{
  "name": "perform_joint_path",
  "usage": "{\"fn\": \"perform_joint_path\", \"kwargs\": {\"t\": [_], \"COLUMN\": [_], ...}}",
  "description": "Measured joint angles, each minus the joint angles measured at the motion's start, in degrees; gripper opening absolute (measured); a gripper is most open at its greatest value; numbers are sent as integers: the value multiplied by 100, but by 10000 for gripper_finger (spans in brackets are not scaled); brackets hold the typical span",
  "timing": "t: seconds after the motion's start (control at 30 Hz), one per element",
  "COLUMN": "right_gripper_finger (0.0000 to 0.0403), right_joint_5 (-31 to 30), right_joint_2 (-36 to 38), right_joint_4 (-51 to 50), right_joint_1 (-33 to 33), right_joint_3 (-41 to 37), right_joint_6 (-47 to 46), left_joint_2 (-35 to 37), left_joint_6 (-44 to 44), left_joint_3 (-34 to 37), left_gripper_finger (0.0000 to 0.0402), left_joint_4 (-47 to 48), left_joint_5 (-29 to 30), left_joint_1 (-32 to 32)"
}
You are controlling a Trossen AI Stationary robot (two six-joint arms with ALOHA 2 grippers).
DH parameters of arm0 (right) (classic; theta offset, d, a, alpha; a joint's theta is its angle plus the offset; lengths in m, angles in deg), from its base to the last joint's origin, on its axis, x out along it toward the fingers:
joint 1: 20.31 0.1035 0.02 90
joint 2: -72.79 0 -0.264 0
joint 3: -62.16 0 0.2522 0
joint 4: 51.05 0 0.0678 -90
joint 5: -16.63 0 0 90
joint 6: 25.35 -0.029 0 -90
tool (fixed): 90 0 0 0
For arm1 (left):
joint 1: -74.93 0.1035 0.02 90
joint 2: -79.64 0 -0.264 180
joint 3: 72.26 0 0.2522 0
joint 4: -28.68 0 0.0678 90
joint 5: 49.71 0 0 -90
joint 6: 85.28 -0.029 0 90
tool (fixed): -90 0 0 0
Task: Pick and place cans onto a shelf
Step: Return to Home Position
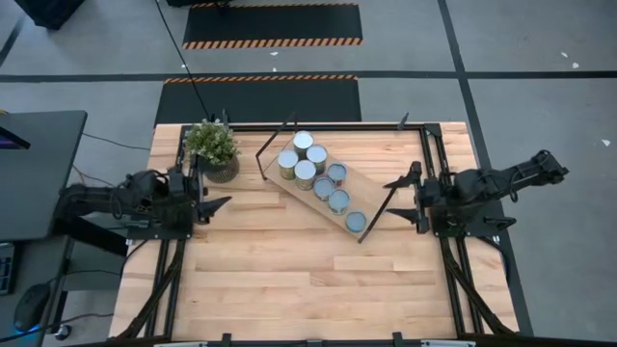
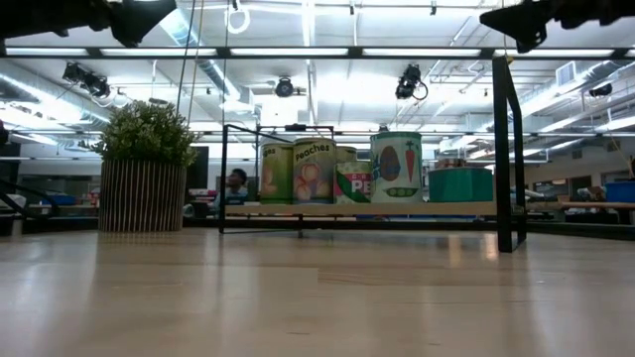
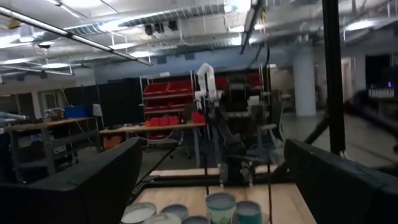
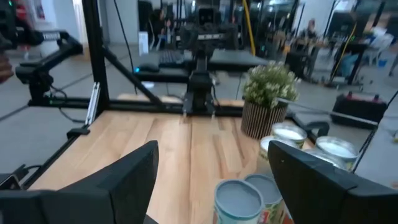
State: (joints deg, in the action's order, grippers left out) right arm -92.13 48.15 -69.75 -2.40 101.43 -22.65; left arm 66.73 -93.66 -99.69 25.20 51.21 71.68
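Shelf [image 1: 366, 193] runs diagonally between left gripper [image 1: 214, 204] and right gripper [image 1: 403, 200], both spread wide and empty, upright cans [image 1: 324, 187] lining its length.

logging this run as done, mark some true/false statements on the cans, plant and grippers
1. All cans stand on the shelf, none on the bare tabletop. True.
2. One gripper holds a can. False: the left gripper and the right gripper are both open and empty.
3. The shelf also carries greenery. False: the potted plant stands on the tabletop beside the shelf's end.
4. The arms sit at opposite side edges of the tabletop. True.
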Motion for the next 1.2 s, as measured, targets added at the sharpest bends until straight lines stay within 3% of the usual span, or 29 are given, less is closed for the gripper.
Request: {"fn": "perform_joint_path", "kwargs": {"t": [0.27,0.63,0.87,1.03,1.2], "right_gripper_finger": [308,308,299,228,92], "right_joint_5": [55,234,1408,1703,1701], "right_joint_2": [1027,2140,2436,2444,2444], "right_joint_4": [611,1305,1301,1075,881], "right_joint_1": [-6,-6,-4,-6,-6], "right_joint_3": [-921,-2004,-2109,-2107,-2103], "right_joint_6": [349,593,747,742,753], "left_joint_2": [642,1002,1282,1265,1268], "left_joint_6": [482,781,994,1255,1409], "left_joint_3": [0,0,4,7,7], "left_gripper_finger": [398,398,398,398,398], "left_joint_4": [630,927,1469,1730,1686], "left_joint_5": [0,125,198,199,197], "left_joint_1": [9,9,9,9,9]}}
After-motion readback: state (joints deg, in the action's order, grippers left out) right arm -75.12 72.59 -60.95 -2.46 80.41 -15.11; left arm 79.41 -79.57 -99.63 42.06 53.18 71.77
